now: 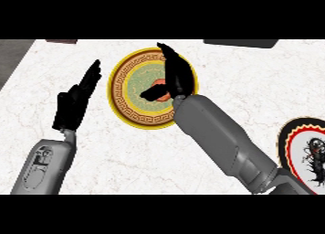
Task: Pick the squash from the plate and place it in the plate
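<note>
Marble, white with faint veins, makes up the counter (125, 155), which ends at the left in a grey strip. The grey right forearm (222, 141) crosses it from the lower right and hides part of the yellow-rimmed plate (119, 96). This plate has a green centre and lies in the middle of the far side. A second plate (293, 130), black-rimmed with a red ring and a black figure on white, is cut by the right edge, just beside that forearm.

The left hand (76, 98) stands open to the left of the yellow plate, fingers straight and pressed together, touching nothing. The right hand (175, 75) lies over the yellow plate, fingers straight and together, reaching to its far rim, thumb stuck out to the left. The squash (161, 83) shows as orange slivers around that thumb, on the plate; whether the hand touches it cannot be told.

Two dark things, one brown (60, 41) and one grey (243, 43), sit at the far edge. Bare counter lies between the two plates and in front of them.
</note>
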Robot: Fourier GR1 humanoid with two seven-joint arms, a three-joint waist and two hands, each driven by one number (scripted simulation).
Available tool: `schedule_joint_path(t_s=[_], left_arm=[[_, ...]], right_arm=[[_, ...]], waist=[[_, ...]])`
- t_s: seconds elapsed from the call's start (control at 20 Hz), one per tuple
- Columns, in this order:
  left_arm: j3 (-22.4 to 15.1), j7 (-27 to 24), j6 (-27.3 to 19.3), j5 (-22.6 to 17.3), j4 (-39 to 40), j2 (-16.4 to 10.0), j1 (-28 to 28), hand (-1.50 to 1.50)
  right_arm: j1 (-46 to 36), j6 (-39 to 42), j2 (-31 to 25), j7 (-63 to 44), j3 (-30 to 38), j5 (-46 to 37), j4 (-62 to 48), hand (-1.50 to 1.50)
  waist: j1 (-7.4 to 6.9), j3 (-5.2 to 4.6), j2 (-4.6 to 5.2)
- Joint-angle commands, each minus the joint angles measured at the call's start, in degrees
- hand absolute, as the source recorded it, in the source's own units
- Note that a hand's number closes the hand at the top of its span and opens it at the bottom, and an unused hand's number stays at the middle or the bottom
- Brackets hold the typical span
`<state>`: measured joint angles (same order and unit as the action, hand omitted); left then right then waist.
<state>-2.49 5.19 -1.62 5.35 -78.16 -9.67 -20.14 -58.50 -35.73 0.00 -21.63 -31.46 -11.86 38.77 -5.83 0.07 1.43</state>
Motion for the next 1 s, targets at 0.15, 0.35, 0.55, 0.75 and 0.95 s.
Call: schedule_joint_path(t_s=[0.15,0.35,0.55,0.75,0.95], left_arm=[[4.2,-2.7,1.0,-1.7,1.6,-3.1,2.9,0.0],[1.9,-1.0,-1.8,0.2,-0.9,0.2,4.6,0.0],[3.2,-0.6,-1.3,-0.2,-1.1,-0.8,5.2,0.0],[2.6,-0.2,-0.8,0.3,-4.2,-0.7,8.2,0.0],[5.2,0.7,0.2,-0.3,-0.9,-2.1,3.4,0.0]], right_arm=[[2.9,-10.7,0.0,8.7,6.2,7.8,2.8,-1.5],[6.9,-13.6,0.0,12.4,9.2,9.1,3.6,-1.5],[13.4,-7.5,-7.4,13.5,12.5,11.1,13.2,-1.5],[22.6,-1.7,-12.5,14.2,12.7,11.5,22.7,-1.5],[27.8,2.4,-15.6,13.0,14.2,11.1,28.9,-1.5]], waist=[[3.65,-0.04,-0.82],[5.16,-0.04,-1.25],[6.31,-0.05,-1.57],[6.22,-0.06,-1.63],[6.28,-0.08,-1.53]])
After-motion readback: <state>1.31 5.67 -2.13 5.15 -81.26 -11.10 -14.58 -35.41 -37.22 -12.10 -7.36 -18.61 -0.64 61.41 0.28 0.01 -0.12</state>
